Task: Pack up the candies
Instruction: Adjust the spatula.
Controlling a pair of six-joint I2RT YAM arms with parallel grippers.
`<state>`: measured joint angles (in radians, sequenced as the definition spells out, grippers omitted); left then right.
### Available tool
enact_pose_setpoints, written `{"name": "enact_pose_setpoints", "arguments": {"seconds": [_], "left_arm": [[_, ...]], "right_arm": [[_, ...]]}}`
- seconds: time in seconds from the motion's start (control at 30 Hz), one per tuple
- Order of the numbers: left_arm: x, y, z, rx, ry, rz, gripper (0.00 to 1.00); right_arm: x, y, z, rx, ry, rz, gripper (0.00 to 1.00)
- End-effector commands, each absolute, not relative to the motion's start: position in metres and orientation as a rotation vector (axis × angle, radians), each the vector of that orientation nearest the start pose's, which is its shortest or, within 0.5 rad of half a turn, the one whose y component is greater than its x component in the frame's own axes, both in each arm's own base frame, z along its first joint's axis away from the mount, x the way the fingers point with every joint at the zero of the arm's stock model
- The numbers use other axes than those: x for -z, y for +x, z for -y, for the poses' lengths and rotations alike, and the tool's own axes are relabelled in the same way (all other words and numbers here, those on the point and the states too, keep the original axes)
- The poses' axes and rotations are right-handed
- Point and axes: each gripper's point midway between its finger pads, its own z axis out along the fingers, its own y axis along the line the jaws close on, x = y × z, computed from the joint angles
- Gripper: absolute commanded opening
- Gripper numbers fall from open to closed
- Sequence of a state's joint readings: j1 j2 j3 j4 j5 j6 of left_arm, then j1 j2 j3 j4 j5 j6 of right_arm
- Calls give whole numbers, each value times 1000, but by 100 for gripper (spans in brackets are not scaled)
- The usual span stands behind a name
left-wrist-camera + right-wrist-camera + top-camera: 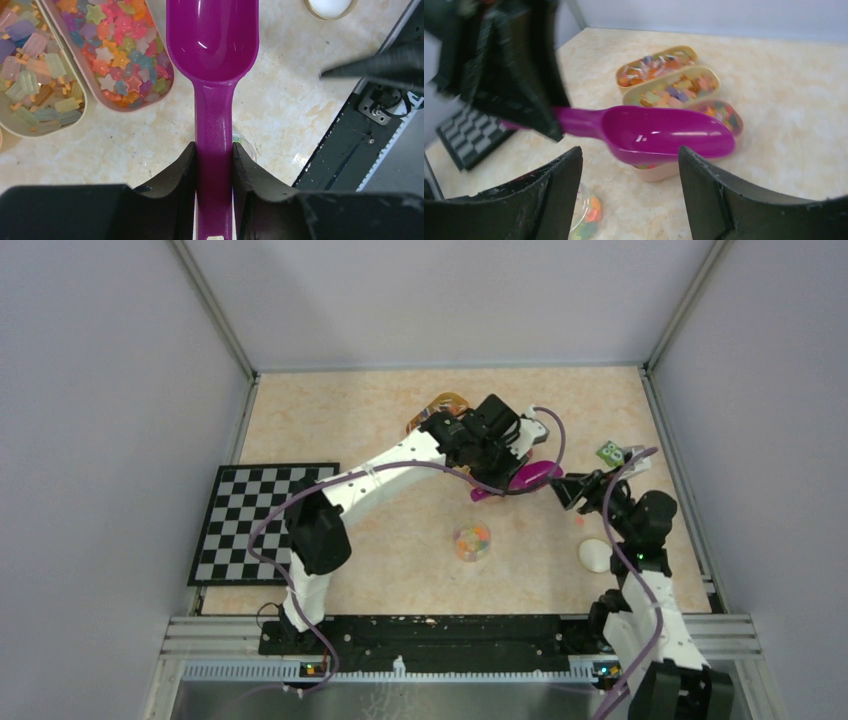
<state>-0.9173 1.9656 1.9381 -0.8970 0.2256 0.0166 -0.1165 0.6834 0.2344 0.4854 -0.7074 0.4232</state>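
My left gripper (214, 150) is shut on the handle of an empty purple scoop (212, 40), held level above the table. The candies (125, 50) fill oblong trays just left of the scoop bowl; star shapes in one, ice-lolly shapes (35, 75) in the one beside it. More candies lie in a small clear jar (472, 540) in mid table. My right gripper (630, 155) stands open just short of the scoop (664, 132), touching nothing. In the top view the left gripper (505, 462) and the right gripper (575, 490) flank the scoop (530, 477).
A white round disc (594, 554) lies near the right arm. A small green and white item (610, 453) sits at the right. A checkerboard (265, 520) covers the left side. The trays (445, 405) are partly hidden under the left arm. Walls enclose the table.
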Motion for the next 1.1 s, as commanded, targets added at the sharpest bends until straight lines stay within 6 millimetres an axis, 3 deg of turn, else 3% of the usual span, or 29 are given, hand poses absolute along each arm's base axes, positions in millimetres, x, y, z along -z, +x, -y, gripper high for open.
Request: {"name": "enact_pose_setpoints", "arguments": {"seconds": [0.0, 0.13, 0.33, 0.4, 0.53, 0.77, 0.87, 1.07], "left_arm": [[-226, 240, 394, 731, 1272, -2225, 0], [-236, 234, 389, 784, 1286, -2208, 0], [-246, 227, 387, 833, 1298, -2175, 0], [-249, 227, 388, 862, 1297, -2164, 0], [-260, 226, 395, 934, 1301, -2093, 0], [-279, 226, 404, 996, 1320, -1904, 0], [-278, 228, 401, 960, 1341, -1844, 0], [-256, 235, 393, 877, 1369, -1806, 0]], "right_arm": [[-245, 255, -133, -547, -632, -1245, 71], [-241, 251, -157, -537, -813, -1220, 71], [-228, 258, -168, -544, -923, -1271, 63], [-224, 256, -172, -575, -940, -1284, 54], [-221, 258, -176, -611, -907, -1305, 23], [-220, 266, -181, -724, -805, -1391, 0], [-223, 270, -182, -767, -736, -1424, 0], [-222, 271, -185, -836, -658, -1424, 0]]}}
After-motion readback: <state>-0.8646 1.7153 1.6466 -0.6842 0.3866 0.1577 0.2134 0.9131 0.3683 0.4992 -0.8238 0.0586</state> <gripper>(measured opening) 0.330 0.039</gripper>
